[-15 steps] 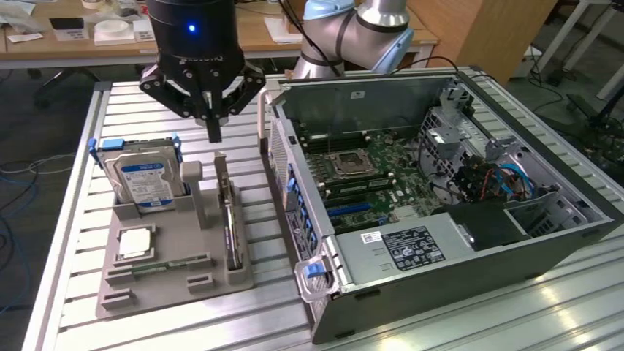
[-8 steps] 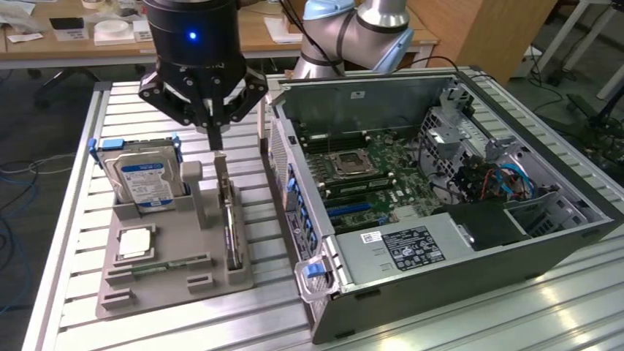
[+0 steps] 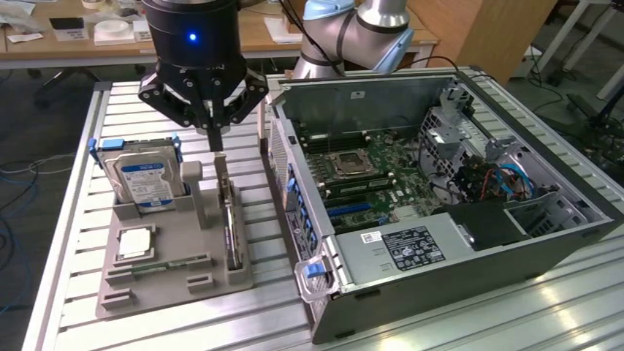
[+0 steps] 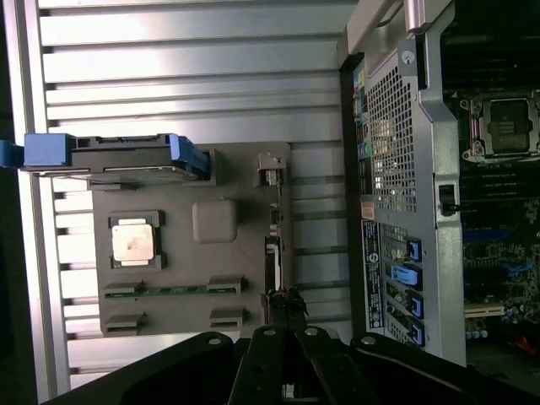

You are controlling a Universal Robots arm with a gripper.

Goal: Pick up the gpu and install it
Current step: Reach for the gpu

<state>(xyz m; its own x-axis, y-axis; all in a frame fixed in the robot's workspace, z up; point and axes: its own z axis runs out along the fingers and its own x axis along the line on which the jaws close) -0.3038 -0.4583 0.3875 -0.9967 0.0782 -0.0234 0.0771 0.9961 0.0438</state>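
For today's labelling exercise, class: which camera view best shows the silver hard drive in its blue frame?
The exterior view: the silver hard drive stands upright in the grey tray, its blue-white label facing the camera. The wrist view looks down on its narrow top edge.

We see the thin, flat black gpu (image 3: 227, 219) only edge-on in the grey plastic holder tray (image 3: 146, 292); its faces are hidden. The black gripper (image 3: 215, 145) is cut off at twelve o'clock of the exterior view. We cannot read the dark printed label (image 3: 410, 248) on the open grey computer case (image 3: 546, 241).
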